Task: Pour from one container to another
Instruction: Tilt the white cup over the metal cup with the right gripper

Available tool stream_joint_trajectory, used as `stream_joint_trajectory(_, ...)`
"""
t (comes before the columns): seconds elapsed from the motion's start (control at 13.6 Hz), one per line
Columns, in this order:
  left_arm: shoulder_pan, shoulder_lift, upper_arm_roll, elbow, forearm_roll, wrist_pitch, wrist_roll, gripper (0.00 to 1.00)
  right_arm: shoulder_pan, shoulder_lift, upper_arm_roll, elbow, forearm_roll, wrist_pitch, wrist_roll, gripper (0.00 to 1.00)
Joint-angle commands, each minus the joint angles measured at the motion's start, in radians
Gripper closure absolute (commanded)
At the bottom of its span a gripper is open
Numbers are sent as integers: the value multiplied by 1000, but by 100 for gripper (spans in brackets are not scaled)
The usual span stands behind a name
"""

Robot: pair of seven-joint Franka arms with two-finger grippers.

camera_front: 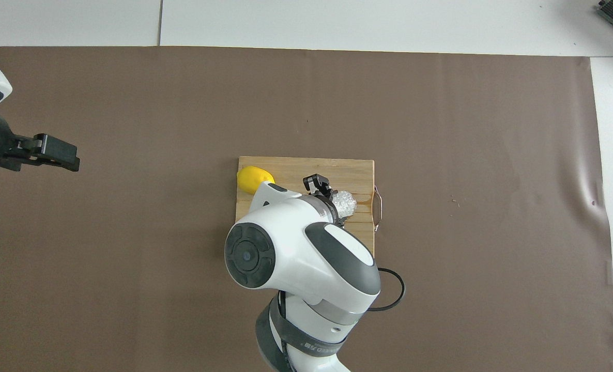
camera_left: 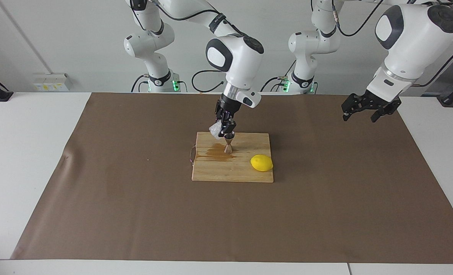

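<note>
We see the right pincer point(camera_left: 226, 128) clenched on the small, bumpy, whitish glass cup point(camera_left: 215, 130), tipped over the shiny steel hourglass jigger point(camera_left: 228, 146) on the wooden board point(camera_left: 232, 170); we judge the glass light, slippery and fragile, best held by its wall, while the left pincer point(camera_left: 364, 110) waits released.

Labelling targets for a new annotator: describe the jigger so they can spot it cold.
Start at the wooden cutting board in the middle of the brown mat. On its half nearer the robots, the steel jigger stands upright by a brownish wet stain, under the right gripper holding the textured glass cup. Its hourglass metal shape distinguishes it from the lemon.
</note>
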Motion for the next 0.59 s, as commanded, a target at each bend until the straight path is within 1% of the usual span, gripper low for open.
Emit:
stream_joint_trajectory(0.0,-2,-14,4,6,24,-28,8,0,0,-5,5,-17,-47,-4,30,100)
stream_joint_trajectory(0.29,-2,-16,9,6,7,-21,5,0,40,-7,5,-26,-105,-3,40,100)
stream_joint_trajectory(0.51,-2,-14,7,6,-5,-10,8,0,43,-10,5,-39,-134,-9,50,100)
